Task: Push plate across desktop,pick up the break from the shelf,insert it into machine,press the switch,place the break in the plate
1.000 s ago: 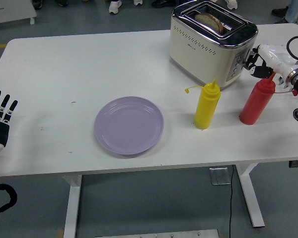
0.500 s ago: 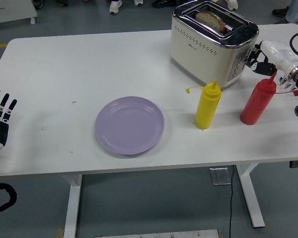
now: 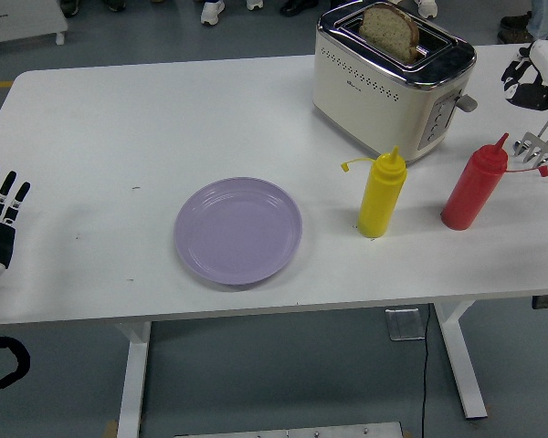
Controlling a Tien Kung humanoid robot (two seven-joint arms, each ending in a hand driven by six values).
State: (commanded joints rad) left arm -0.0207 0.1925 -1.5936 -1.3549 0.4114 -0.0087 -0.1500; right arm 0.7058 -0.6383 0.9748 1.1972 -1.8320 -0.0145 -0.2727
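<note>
Bread (image 3: 390, 29) stands tall in the toaster (image 3: 392, 80), well proud of the slot, over by the tabletop's (image 3: 119, 119) far right corner. That reads like a finished toasting cycle: slice loaded, switch pressed, toast sprung up. The lever (image 3: 466, 102) on the toaster's right end sits high.

Right robot hand (image 3: 533, 80) hovers over the tabletop near its far right corner, clear of the toaster and touching nothing; its black fingers (image 3: 518, 75) look loosely curled and empty, though it is partly cut by the frame edge. A small metal rack (image 3: 546, 153) sits at the right edge, just beside the red sauce bottle (image 3: 476, 185). No bread on it as far as I can tell.

Left robot hand (image 3: 0, 214) rests at the left edge, fingers straight and spread, holding nothing.

Purple plate (image 3: 238, 229) lies near the middle of the tabletop toward the near edge, bare, and well apart from the toaster. Yellow sauce bottle (image 3: 381, 194) stands upright between plate and red bottle.

So the scorecard, judging by the layout: plate positioned, bread fetched, inserted, switch done. One job left: lift that slice out and set it on the plate. The yellow bottle stands close to the line from toaster to plate, so that carry wants care.
</note>
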